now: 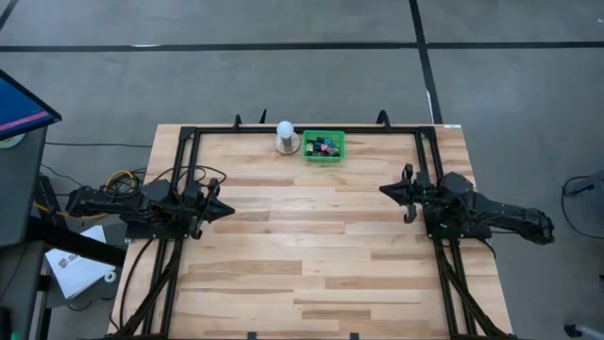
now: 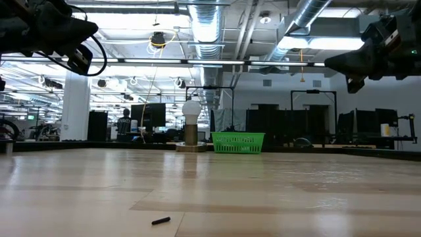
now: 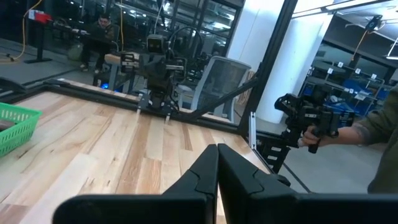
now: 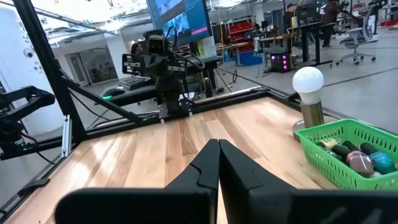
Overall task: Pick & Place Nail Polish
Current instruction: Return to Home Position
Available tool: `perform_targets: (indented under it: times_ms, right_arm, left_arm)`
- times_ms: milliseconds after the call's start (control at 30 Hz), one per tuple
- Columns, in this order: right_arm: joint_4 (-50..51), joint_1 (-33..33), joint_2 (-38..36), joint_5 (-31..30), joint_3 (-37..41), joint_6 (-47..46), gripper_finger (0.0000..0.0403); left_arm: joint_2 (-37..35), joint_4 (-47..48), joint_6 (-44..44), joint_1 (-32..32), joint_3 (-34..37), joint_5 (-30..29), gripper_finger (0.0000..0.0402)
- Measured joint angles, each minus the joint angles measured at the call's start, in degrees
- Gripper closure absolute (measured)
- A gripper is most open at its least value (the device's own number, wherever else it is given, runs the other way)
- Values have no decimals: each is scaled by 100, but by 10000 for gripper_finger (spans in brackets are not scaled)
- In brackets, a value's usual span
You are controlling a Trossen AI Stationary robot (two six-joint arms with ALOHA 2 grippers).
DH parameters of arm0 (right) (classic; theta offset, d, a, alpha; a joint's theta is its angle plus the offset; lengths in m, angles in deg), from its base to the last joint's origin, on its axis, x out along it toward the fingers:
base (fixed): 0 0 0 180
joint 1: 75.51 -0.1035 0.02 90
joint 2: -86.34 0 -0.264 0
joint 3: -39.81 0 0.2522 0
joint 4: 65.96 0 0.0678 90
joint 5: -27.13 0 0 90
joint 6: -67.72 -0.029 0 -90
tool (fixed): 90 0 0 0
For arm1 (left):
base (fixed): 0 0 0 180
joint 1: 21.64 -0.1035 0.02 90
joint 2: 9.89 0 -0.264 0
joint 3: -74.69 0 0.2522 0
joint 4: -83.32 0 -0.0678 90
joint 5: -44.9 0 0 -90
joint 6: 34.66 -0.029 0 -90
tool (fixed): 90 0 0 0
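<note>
Two claws hang shut with nothing in them, fingers pressed together. The left claw [image 1: 225, 210] is over the left side of the tabletop [image 1: 311, 255], and the right claw [image 1: 387, 191] is over its right side, well apart and pointing toward each other. One small dark scrap [image 2: 161, 221] lies on the wood close to the low camera. At the far edge the nail polish [image 1: 325, 144] sits heaped inside the green basket [image 1: 308, 151]. A white dome-topped lamp [image 1: 285, 134] stands just beside the basket, on the left arm's side.
</note>
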Motion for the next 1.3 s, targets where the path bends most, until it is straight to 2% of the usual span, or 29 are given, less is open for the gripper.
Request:
perform_targets:
  times_ms: [1300]
  right_arm:
    - [0, -5, 4, 2, 7, -20, 403]
  left_arm:
    - [0, -119, 0, 1, 0, 2, 401]
